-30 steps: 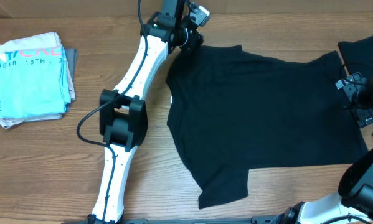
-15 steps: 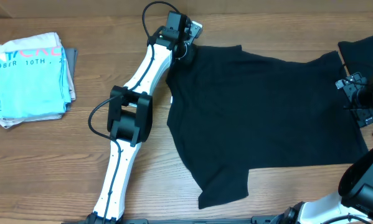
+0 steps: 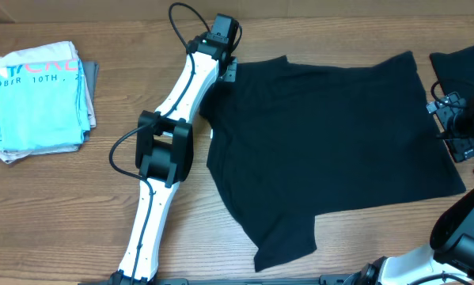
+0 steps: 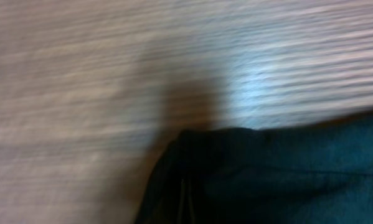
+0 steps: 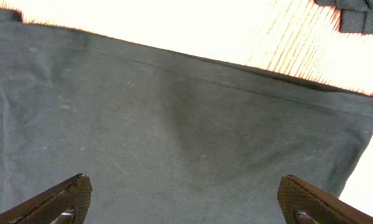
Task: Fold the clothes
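A large plain black T-shirt point(image 3: 324, 142) lies spread flat over the middle and right of the wooden table. My left gripper point(image 3: 227, 70) sits at the shirt's far left corner and is shut on that fabric. In the blurred left wrist view the edge of the black cloth point(image 4: 279, 174) shows along the bottom. My right gripper point(image 3: 450, 120) hovers at the shirt's right edge. In the right wrist view it point(image 5: 189, 202) stands wide open above flat fabric point(image 5: 174, 112), with nothing between its fingers point(image 5: 68, 198).
A folded light-blue T-shirt point(image 3: 39, 99) with printed lettering lies at the far left on a grey cloth. Another black garment point(image 3: 462, 63) lies at the back right corner, also seen in the right wrist view point(image 5: 360, 15). The left arm's white links point(image 3: 161, 150) cross the table's left half.
My left gripper has closed on the shirt's far left corner and pulled it leftward. The upper part of the shirt slid left, its top edge straightening. The right arm has not moved.
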You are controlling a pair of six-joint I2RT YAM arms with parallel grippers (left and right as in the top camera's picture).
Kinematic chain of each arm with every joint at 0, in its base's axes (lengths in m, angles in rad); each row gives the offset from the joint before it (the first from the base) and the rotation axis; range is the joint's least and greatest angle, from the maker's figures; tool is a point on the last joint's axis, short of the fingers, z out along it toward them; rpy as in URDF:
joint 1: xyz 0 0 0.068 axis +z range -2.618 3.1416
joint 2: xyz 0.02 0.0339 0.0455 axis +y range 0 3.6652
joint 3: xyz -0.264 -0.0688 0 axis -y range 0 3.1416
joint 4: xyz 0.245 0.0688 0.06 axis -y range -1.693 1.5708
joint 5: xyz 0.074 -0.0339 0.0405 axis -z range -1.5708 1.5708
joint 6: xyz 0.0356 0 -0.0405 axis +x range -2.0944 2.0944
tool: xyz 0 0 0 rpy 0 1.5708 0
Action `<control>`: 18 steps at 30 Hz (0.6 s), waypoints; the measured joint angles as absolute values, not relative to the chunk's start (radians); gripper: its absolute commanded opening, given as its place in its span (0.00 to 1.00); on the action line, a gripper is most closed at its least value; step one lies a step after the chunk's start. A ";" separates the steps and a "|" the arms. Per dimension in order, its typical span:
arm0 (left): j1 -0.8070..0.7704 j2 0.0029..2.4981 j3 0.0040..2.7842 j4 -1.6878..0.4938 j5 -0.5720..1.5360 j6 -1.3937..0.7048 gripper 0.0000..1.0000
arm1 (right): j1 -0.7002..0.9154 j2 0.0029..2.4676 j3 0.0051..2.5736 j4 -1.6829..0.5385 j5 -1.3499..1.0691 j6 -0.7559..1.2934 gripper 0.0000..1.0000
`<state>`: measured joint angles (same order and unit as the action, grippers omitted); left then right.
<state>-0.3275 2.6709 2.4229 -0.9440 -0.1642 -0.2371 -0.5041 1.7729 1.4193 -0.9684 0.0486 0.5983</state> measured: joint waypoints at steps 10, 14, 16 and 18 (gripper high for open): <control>-0.307 2.633 2.409 -1.074 0.006 -0.216 0.05 | -0.504 1.773 1.419 -0.968 0.049 0.598 1.00; -0.308 2.584 2.387 -1.076 0.113 -0.139 0.37 | -0.504 1.773 1.419 -0.968 0.049 0.598 1.00; -0.311 2.535 2.382 -1.063 0.145 -0.102 0.49 | -0.504 1.773 1.419 -0.968 0.049 0.599 1.00; -0.311 2.486 2.382 -1.040 0.162 -0.057 0.56 | -0.504 1.773 1.419 -0.968 0.049 0.598 1.00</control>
